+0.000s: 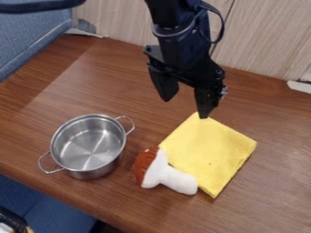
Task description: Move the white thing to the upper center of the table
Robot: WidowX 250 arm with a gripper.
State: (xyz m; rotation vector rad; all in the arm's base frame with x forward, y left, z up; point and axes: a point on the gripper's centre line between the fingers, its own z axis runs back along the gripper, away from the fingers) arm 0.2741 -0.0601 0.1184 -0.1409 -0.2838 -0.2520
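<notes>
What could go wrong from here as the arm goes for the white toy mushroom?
The toy mushroom lies right at the edge of the yellow cloth, so a low grasp might pinch the cloth and drag it along. The steel pot sits close to the cap side; an open finger coming down there could bump it. And the gripper hangs, fingers apart, over the area farther up the table, so it might descend short of the toy.

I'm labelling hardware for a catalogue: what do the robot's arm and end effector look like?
The arm is black, with rounded joint housings and a black cable looping along one side. The end effector is black, with two broad fingers that taper downward.
</notes>
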